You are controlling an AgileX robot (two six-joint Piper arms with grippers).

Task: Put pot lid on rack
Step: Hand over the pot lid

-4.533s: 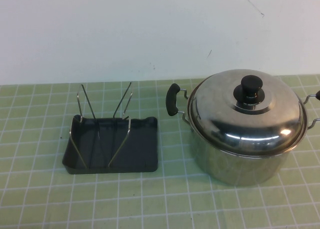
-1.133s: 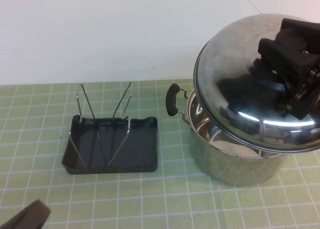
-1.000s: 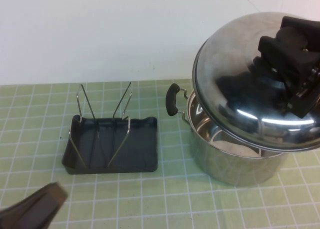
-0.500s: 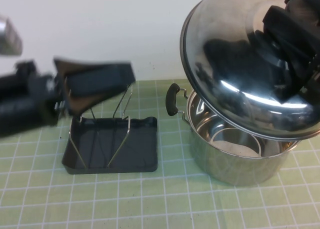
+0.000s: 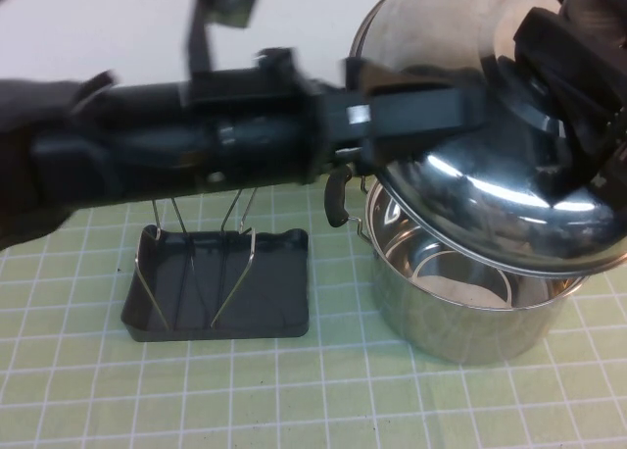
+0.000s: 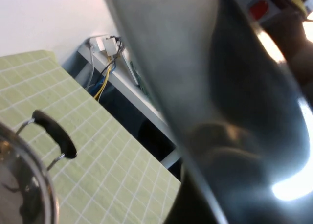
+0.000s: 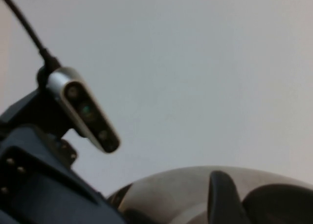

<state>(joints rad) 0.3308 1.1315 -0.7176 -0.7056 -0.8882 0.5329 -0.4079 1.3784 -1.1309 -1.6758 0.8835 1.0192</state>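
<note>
**Currently: lid aloft over pot, both arms at it**

High view. The pot lid (image 5: 490, 165) is off the pot (image 5: 460, 302) and held in the air above it, tilted, its domed top facing the camera and its lower rim hanging over the pot's open mouth without touching it. The right gripper (image 5: 563, 86) sits at the lid's centre at upper right, its black body covering the knob area and clamped there; the knob itself is hidden behind it. The left arm (image 5: 186, 145) reaches across the picture from the left, above the rack, and the left gripper (image 5: 416, 111) lies against the lid's left side. Cannot tell how its fingers stand; blurred.

The rack (image 5: 220, 287) stands on the green gridded mat (image 5: 323, 400), left of the pot and apart from it. Its wire prongs (image 5: 235, 263) are upright and hold nothing. The pot's black side handle (image 5: 336, 194) points toward the rack.

Left wrist view: the lid's shiny surface fills most of the picture close up; the pot's rim and a black handle (image 6: 56, 136) show below it on the mat.

Right wrist view: the curved steel of the lid (image 7: 195, 185) at the lower edge, the left arm's camera housing (image 7: 85, 111) beside it.
</note>
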